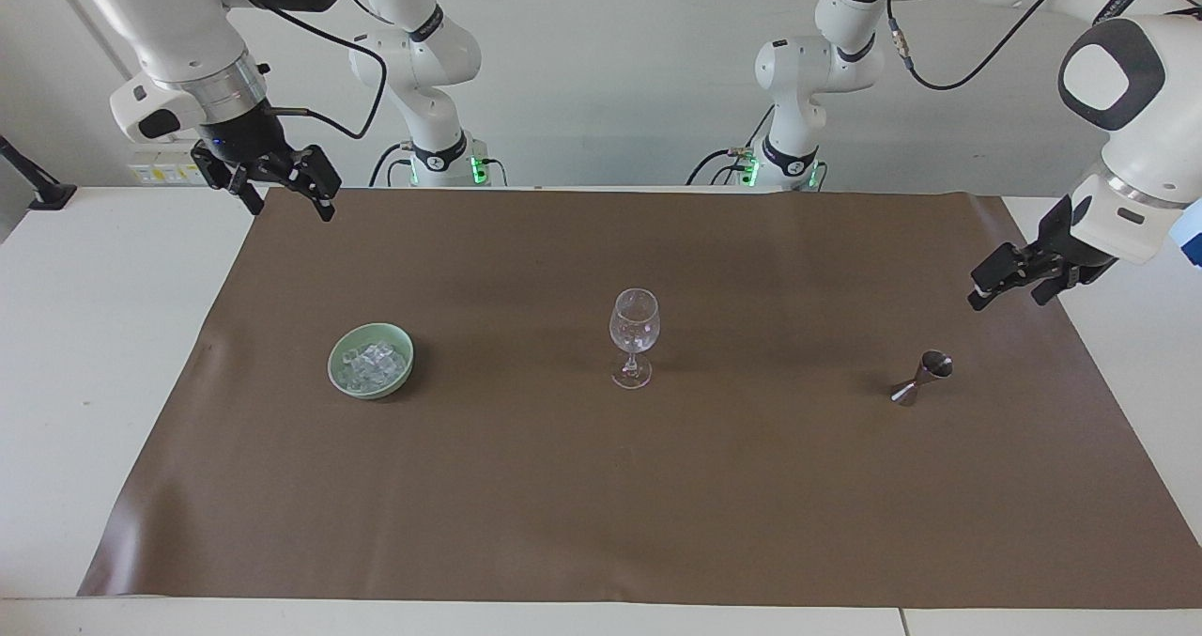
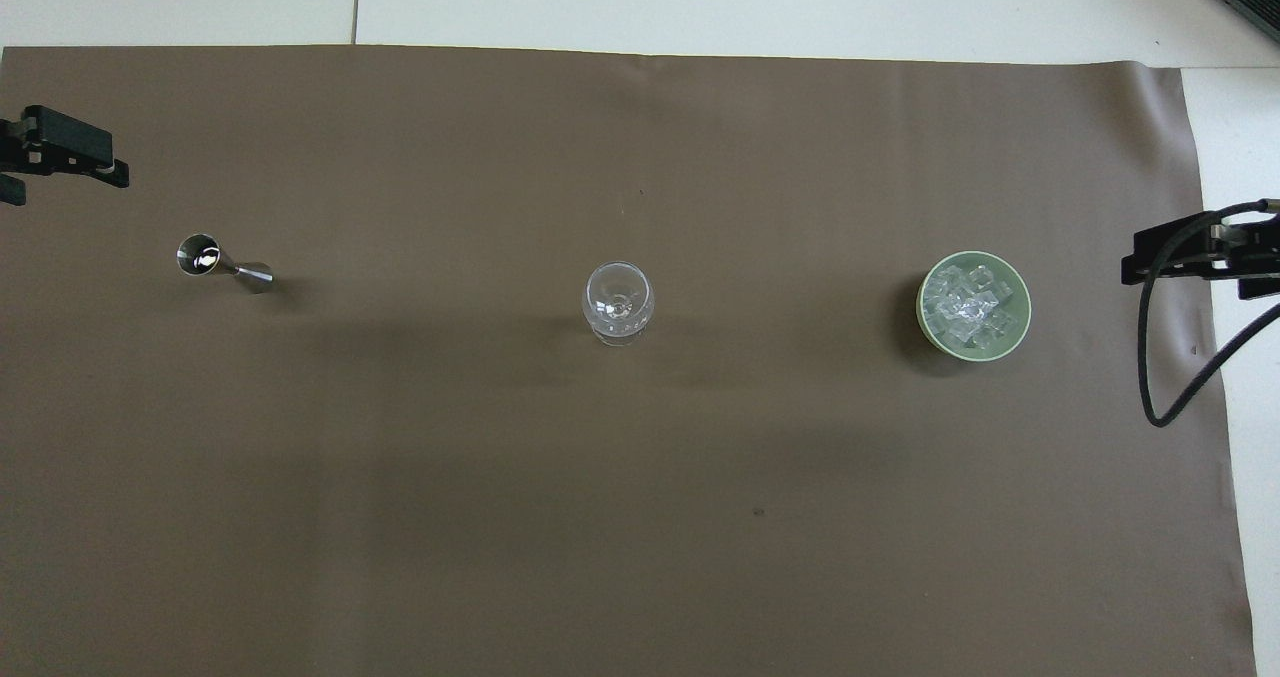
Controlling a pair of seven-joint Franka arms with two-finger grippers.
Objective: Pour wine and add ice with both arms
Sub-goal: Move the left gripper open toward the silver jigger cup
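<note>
A clear stemmed wine glass (image 1: 635, 321) stands upright mid-mat; it also shows in the overhead view (image 2: 618, 302). The ice (image 1: 374, 364) is heaped in a green bowl (image 1: 333, 365) toward the right arm's end; the ice (image 2: 965, 307) and the bowl (image 2: 925, 307) show from overhead too. A steel jigger (image 1: 922, 378) stands toward the left arm's end, also seen from overhead (image 2: 222, 262). My left gripper (image 1: 1019, 284) hangs open and empty over the mat's edge, apart from the jigger; it shows from overhead (image 2: 60, 152). My right gripper (image 1: 282, 185) waits open and empty over the mat's corner, also visible from overhead (image 2: 1190, 257).
A brown mat (image 1: 601, 486) covers most of the white table (image 1: 103, 354). A black cable (image 2: 1150, 357) loops down from the right wrist beside the bowl's end of the mat.
</note>
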